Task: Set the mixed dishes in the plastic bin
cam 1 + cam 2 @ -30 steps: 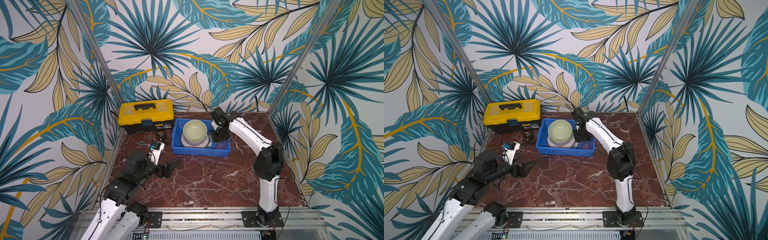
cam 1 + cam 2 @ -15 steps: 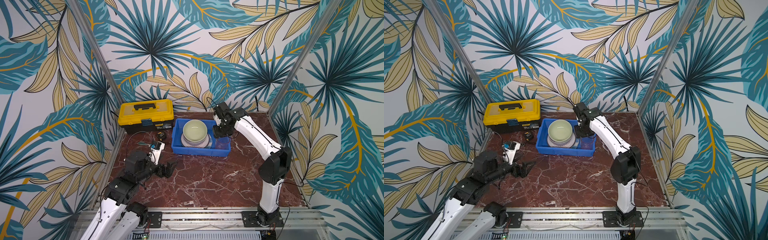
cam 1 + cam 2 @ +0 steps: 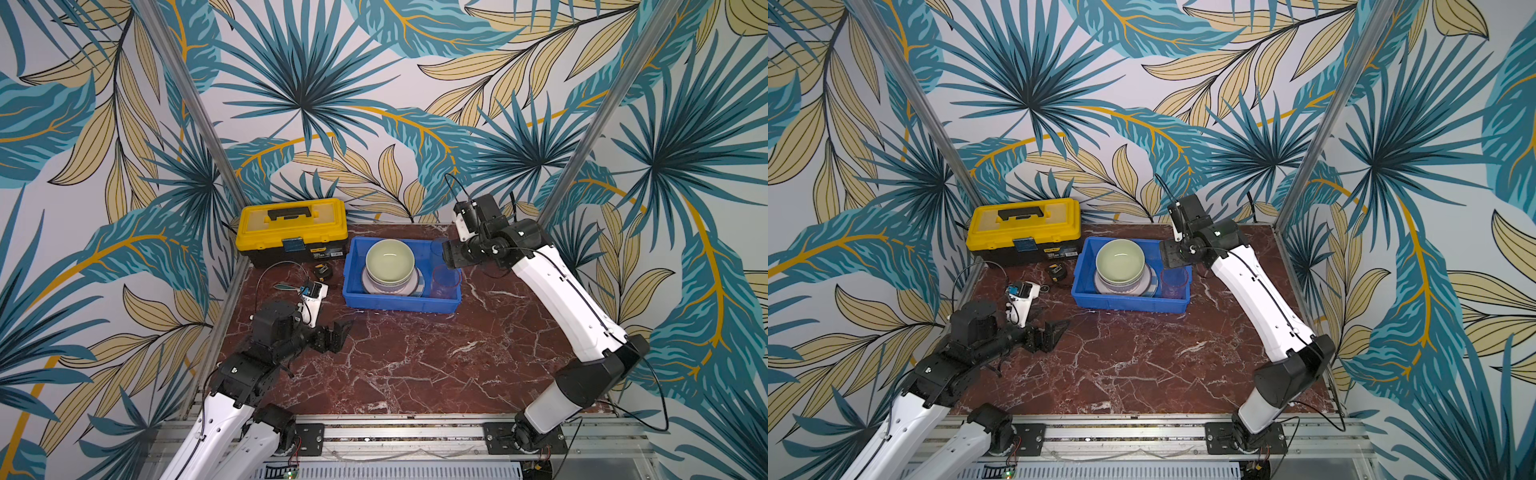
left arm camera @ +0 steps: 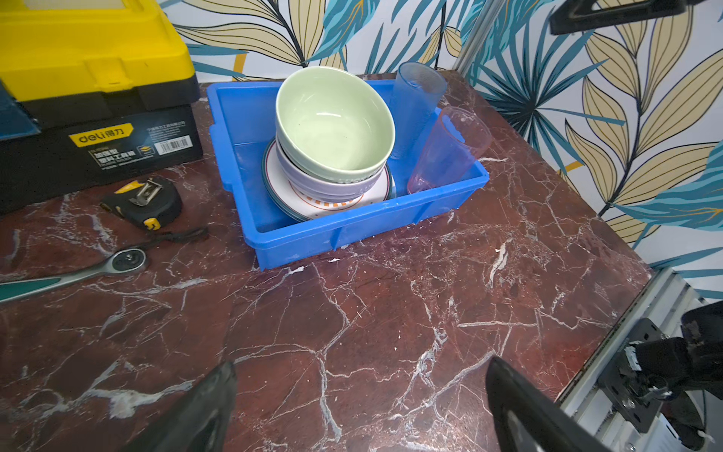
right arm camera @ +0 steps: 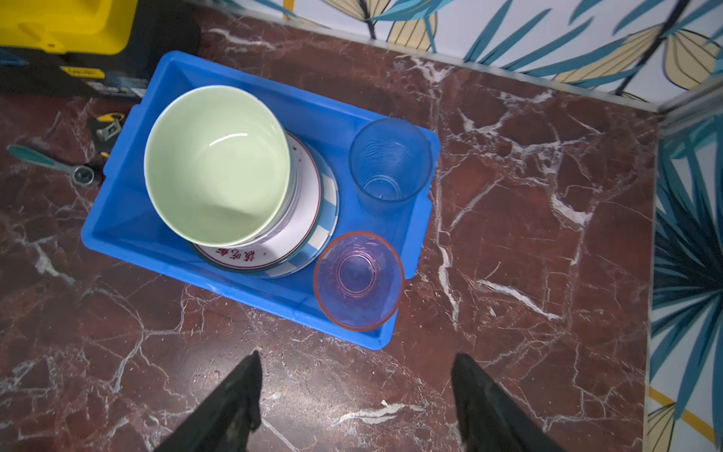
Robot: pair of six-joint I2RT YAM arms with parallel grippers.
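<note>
The right gripper (image 5: pixel 356 364) hangs with its jaws spread and nothing between them, above the right end of the plastic bin (image 5: pixel 125 211). Its wrist view looks straight down into the bluish tumbler (image 5: pixel 387 164) and the pinkish tumbler (image 5: pixel 358 280), both inside that end. It also shows red characters on the white plate (image 5: pixel 234 254) and a blue-and-white striped plate (image 5: pixel 330 195) beneath it.

The pale green bowl (image 5: pixel 217 164) tops the stack. The left wrist view shows the lavender bowl (image 4: pixel 332 188) under it, and the pinkish tumbler leaning against the bin's wall.

The left gripper (image 3: pixel 336 334) is released and empty, high over the marble table (image 3: pixel 415 353). A tape measure (image 4: pixel 142 201) and a ratchet (image 4: pixel 78 270) lie before the toolbox (image 3: pixel 291 228).
</note>
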